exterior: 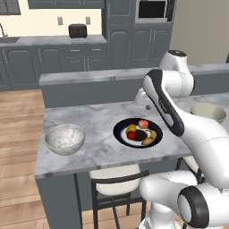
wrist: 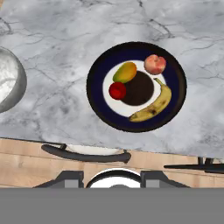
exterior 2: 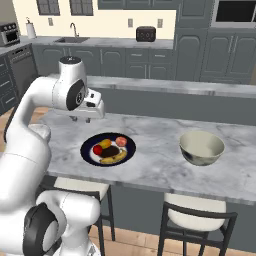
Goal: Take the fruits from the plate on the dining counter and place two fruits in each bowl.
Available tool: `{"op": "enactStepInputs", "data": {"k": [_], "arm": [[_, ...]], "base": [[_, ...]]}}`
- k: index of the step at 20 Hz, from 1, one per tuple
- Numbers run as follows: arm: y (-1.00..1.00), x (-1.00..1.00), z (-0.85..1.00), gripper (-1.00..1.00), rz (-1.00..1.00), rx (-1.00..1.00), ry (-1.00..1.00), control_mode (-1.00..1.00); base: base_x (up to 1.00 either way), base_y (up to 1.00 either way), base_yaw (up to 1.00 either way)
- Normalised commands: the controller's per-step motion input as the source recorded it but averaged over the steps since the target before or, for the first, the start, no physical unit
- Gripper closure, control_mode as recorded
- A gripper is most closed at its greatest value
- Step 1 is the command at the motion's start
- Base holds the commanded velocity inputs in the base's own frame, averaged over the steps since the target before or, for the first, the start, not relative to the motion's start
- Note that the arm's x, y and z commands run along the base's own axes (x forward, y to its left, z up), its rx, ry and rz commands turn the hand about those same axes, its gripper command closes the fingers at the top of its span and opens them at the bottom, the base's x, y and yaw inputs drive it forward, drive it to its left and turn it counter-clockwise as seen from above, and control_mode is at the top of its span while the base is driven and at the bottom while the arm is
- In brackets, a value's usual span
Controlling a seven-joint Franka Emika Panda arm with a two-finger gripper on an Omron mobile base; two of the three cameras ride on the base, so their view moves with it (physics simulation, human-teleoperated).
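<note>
Over on the left of the table sits the speckled white bowl, empty as far as one can see, and just right of it comes the plate with all four fruits on board: red round one beside the yellow-green oval, pinkish one up on the rim, banana curled along the near edge. Further right stands the cream-grey bowl, well apart from the plate. The tool hangs high above the table behind the plate, fingers spread well apart and gripping nothing. So nothing's been sorted yet. My read: keep those fingers spread, drop straight down over the pinkish fruit, since it sits clear of the others, and close across its middle so it doesn't roll away.
</note>
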Motion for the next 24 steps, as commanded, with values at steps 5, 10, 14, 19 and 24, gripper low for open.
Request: {"op": "enactStepInputs", "data": {"k": [5,10,14,19,24], "arm": [[0.05,0.31,-0.35,-1.00,0.00,0.00,0.09,-1.00],[-0.05,0.84,-0.76,-1.00,-0.01,0.00,0.33,-1.00],[0.00,0.73,-0.59,-1.00,-0.06,0.00,0.15,-1.00],[0.00,0.51,-0.73,-1.00,-0.17,-0.05,-0.01,-1.00],[0.00,0.44,-0.52,-1.00,-0.07,-0.01,0.00,-1.00]], "base": [[0.00,0.00,0.00],[0.00,0.00,0.00],[0.00,0.00,0.00],[0.00,0.00,0.00],[0.00,0.00,0.00]]}}
